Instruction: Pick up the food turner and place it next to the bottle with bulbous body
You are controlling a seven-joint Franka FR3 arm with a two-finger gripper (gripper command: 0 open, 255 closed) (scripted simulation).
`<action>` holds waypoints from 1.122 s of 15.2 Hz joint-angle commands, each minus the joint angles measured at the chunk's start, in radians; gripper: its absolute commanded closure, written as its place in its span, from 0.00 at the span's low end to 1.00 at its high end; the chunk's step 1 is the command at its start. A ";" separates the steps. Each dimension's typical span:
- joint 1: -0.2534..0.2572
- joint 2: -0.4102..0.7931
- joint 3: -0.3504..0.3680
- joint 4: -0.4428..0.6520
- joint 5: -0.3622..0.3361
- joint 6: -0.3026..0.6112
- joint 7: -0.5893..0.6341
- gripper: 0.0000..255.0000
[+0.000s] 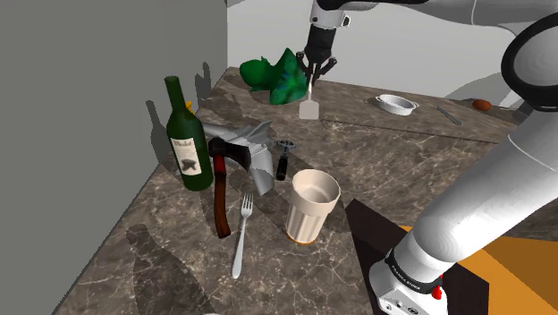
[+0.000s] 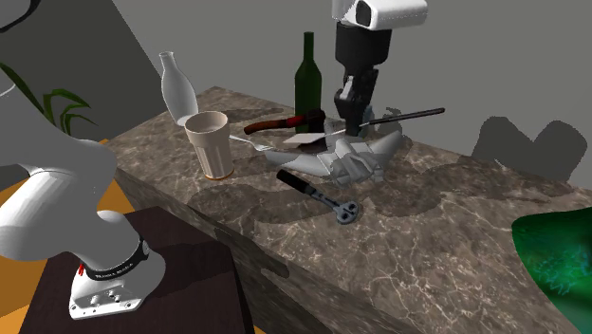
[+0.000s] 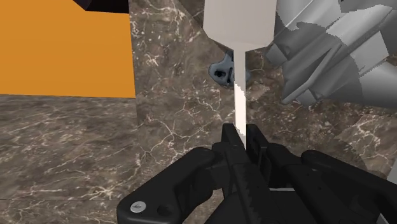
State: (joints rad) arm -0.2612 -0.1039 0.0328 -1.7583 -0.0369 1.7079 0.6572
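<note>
Gripper [image 1: 315, 75] is pinching the turner [image 1: 309, 107] by its thin white shaft, with a finger pressing on each side. The flat white blade is hanging below it, clear of the tabletop [image 1: 170, 259]. In the wrist view the gripper [image 3: 240, 137] is clasping the shaft partway along, and the turner [image 3: 240, 25] is hovering with its blade just beside a grey faceted thing [image 3: 331, 51] and over the round head of a dark tool [image 3: 222, 71].

The tabletop, brown and marbled, is carrying everything else. A crumpled green heap [image 1: 275, 76] is lying at its far edge, behind the turner in the shoulder view. The grey thing [image 2: 359, 159] is sprawling mid-tabletop, with the gripper [image 2: 351, 121] hanging over it in the second exterior view. A green bottle [image 1: 186, 134] is standing upright near the grey wall. The bulbous bottle [image 2: 176, 90], pale, is standing upright at the second exterior view's left, just behind a cup [image 2: 210, 142] and well apart from the gripper. A hatchet [image 1: 219, 192] with a red-brown handle is lying between the green bottle and the grey thing. A fork [image 1: 241, 234] is lying between the hatchet's handle and the cup. A small white dish [image 1: 396, 104] is sitting far off toward the shoulder view's right.
</note>
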 commanded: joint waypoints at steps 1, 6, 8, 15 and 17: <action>0.001 0.009 0.001 0.034 0.000 -0.025 0.001 1.00; 0.001 0.026 0.001 0.121 -0.001 -0.096 -0.001 1.00; 0.001 0.034 0.002 0.158 -0.001 -0.125 -0.002 1.00; 0.035 -0.057 0.042 0.094 0.005 -0.154 0.071 1.00; 0.051 -0.103 0.065 0.046 0.011 -0.153 0.109 1.00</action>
State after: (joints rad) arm -0.2180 -0.1853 0.0873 -1.6933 -0.0282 1.5583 0.7474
